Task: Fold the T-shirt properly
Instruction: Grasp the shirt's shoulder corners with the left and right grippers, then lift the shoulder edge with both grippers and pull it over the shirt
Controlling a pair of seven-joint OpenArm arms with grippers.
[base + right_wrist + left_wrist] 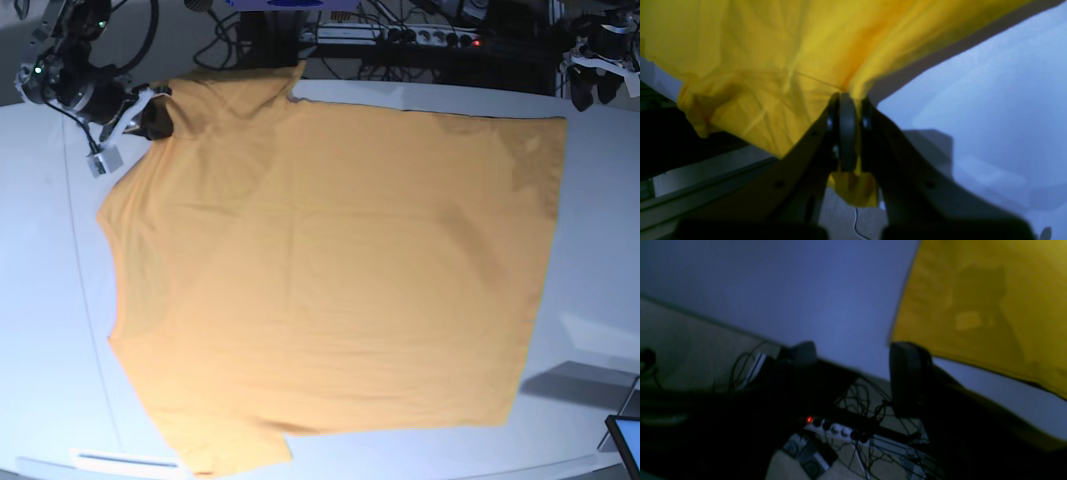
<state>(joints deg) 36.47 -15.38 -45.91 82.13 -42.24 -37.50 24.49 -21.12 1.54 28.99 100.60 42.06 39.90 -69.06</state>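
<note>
No text, label, brand or number was legible in any of my views. The T-shirt (330,270) showed plain cloth with no print. The power strip (836,431) beyond the desk (590,290) carried a red light but no readable marking; too blurred.

A pale bluish-white table (40,330) carries the T-shirt (330,270), which lies spread nearly flat over most of its top. One sleeve reaches the far edge, another the near edge. A pale strip (125,460) lies on the table by its near edge, beside the shirt.
</note>
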